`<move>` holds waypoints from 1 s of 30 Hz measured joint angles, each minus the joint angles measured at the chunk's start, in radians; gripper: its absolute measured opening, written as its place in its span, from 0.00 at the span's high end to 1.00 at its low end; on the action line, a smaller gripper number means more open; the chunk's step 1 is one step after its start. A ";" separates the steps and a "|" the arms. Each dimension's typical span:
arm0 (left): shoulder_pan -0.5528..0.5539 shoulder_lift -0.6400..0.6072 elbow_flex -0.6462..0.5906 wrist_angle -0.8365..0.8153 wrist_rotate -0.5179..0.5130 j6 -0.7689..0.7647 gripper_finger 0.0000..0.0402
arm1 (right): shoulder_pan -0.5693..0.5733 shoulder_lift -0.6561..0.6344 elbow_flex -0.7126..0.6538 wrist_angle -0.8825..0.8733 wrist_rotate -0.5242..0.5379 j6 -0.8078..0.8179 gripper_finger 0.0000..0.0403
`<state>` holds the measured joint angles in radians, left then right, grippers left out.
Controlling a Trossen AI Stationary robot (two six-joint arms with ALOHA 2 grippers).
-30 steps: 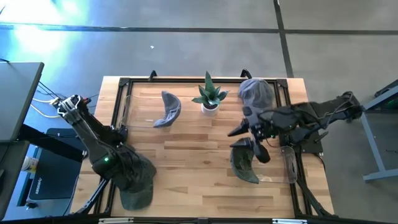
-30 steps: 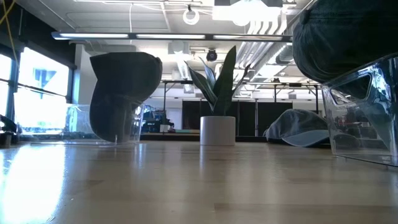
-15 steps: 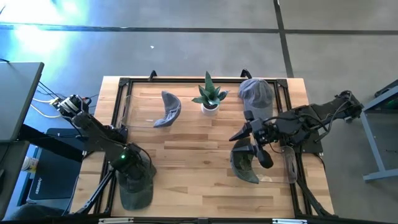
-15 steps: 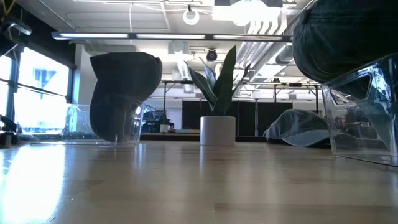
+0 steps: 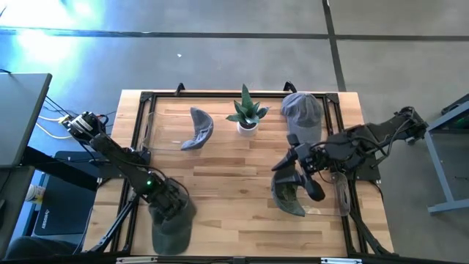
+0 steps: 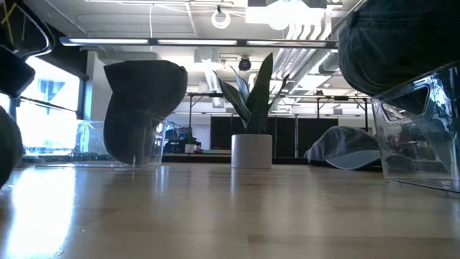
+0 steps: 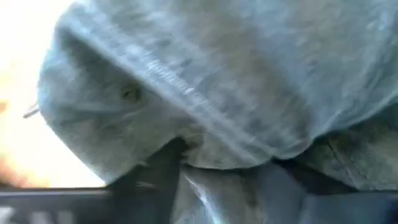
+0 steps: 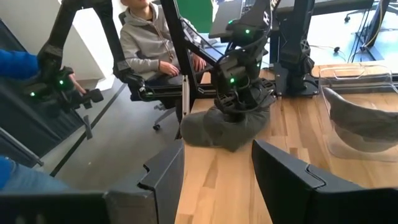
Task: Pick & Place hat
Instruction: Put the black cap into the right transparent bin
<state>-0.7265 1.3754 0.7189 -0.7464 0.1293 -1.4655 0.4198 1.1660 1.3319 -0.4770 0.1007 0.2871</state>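
Note:
My left gripper (image 5: 170,207) is at the table's near left and is closing on a dark grey-green hat (image 5: 173,229), which fills the left wrist view (image 7: 236,81). My right gripper (image 5: 294,176) is open and empty at mid-right, beside a dark hat (image 5: 287,193) that sits over a clear stand. In the right wrist view its two fingers stand apart and point at the left arm and its hat (image 8: 227,127). A grey hat (image 5: 302,110) sits at the far right. A blue-grey hat (image 5: 198,129) sits on a clear stand at the far left-centre. My left gripper comes at the hat's crown (image 8: 231,118) from above, pointing down, and has bunched cloth (image 7: 205,146) between its fingers. The gripper body hides the exact place of contact. The hat sags below the gripper, and its lower part (image 5: 173,238) lies on the table near the near edge.
A potted plant (image 5: 248,116) stands at the far middle. A black frame (image 5: 146,99) runs along the table's edges. A clear stand (image 5: 341,192) lies near the right edge. Bare wood (image 5: 227,183) lies between the arms. People sit beyond the table's left side (image 8: 149,37).
My left gripper has gone toward the table's right edge and a little toward the near edge, closing, and the hat has slid along the table with it. My right gripper has shifted slightly toward the near edge, still open.

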 joint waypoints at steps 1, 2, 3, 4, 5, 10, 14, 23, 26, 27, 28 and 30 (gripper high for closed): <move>0.000 0.000 0.000 0.006 -0.012 -0.001 0.63 | 0.000 0.000 0.000 -0.001 0.000 0.000 0.54; 0.000 0.000 0.000 0.013 -0.016 -0.002 0.71 | 0.000 0.000 0.000 0.000 0.000 0.000 0.54; 0.000 0.000 0.000 0.023 -0.016 -0.001 0.79 | 0.000 0.000 0.000 0.000 0.000 -0.001 0.54; 0.000 0.000 0.000 0.034 -0.012 0.000 0.87 | 0.000 0.000 0.000 -0.001 0.000 -0.003 0.54; 0.000 0.000 0.000 0.050 -0.007 0.003 0.93 | 0.000 0.000 0.000 -0.002 0.000 -0.003 0.54; 0.000 0.000 0.051 0.121 0.004 0.004 0.96 | 0.000 -0.003 0.000 -0.035 -0.005 0.008 0.54; 0.000 -0.008 0.159 0.111 0.013 0.026 0.99 | 0.000 -0.005 0.000 -0.054 -0.030 0.025 0.54; 0.000 -0.015 0.459 0.085 -0.188 0.129 0.99 | -0.002 0.006 -0.050 -0.024 -0.032 0.027 0.54; 0.001 -0.015 0.538 0.091 -0.331 0.179 1.00 | -0.019 0.008 -0.089 0.061 -0.042 0.032 0.54; 0.006 -0.015 0.560 0.090 -0.378 0.190 1.00 | -0.026 0.010 -0.095 0.085 -0.052 0.036 0.54; 0.016 -0.015 0.578 0.089 -0.409 0.203 1.00 | -0.033 0.013 -0.096 0.108 -0.057 0.036 0.54; 0.040 -0.015 0.605 0.089 -0.457 0.214 1.00 | -0.042 0.021 -0.097 0.153 -0.071 0.023 0.52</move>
<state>-0.6862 1.3605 1.3234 -0.6573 -0.3273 -1.2517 0.3774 1.1870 1.2354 -0.3237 0.0299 0.3099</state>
